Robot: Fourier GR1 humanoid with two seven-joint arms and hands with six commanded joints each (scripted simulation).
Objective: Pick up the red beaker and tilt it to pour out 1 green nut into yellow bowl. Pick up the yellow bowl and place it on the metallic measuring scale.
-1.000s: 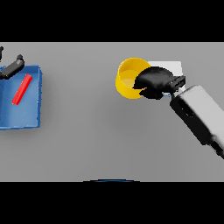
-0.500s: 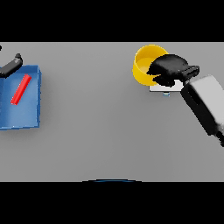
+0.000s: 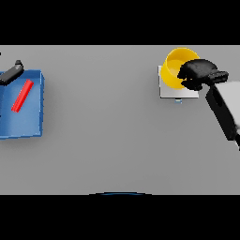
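The yellow bowl [image 3: 176, 65] is at the far right, over the back of the pale metallic scale [image 3: 168, 90]. My right hand [image 3: 198, 73] is shut on the bowl's right rim, and its arm runs down to the right edge. Whether the bowl rests on the scale or hangs just above it I cannot tell. The red beaker [image 3: 22, 95] lies tilted inside the blue tray [image 3: 28, 126] at the far left. My left hand [image 3: 11, 74] shows as a dark shape at the tray's upper left corner. No green nut is visible.
The blue tray occupies the left edge of the grey table [image 3: 103, 126]. A small dark mark sits just below the scale's front edge [image 3: 178, 101].
My right hand has carried the yellow bowl rightwards and farther back, from the table left of the scale to above the scale. The left hand and beaker have stayed put.
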